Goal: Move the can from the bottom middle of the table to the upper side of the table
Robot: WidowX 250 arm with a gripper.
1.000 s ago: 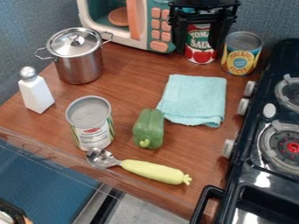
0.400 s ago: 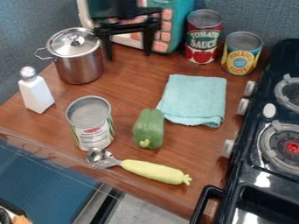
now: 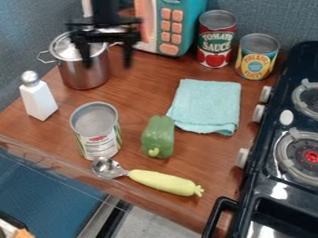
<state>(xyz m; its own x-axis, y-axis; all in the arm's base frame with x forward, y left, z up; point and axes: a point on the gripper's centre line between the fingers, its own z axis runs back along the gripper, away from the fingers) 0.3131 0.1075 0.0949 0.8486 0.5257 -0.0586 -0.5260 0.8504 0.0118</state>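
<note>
My black gripper (image 3: pixel 108 65) hangs at the upper left, in front of the steel pot and the toy microwave, its two fingers spread apart with nothing held between them. The can (image 3: pixel 96 131), with a bare metal top and a white and green label, stands upright at the lower left of the wooden table (image 3: pixel 133 97), well below the gripper in the view.
Around the can are a white shaker (image 3: pixel 38 98), a green pepper (image 3: pixel 158 137) and a yellow-handled scoop (image 3: pixel 162 181). Behind stand a lidded pot (image 3: pixel 86 74), microwave (image 3: pixel 171 25), tomato can (image 3: pixel 215 39) and pineapple can (image 3: pixel 256 56). A cloth (image 3: pixel 206 106) lies beside the stove (image 3: pixel 282 186).
The gripper has moved left across the back of the table, from in front of the tomato can to the pot's side. The can has stayed where it was.
</note>
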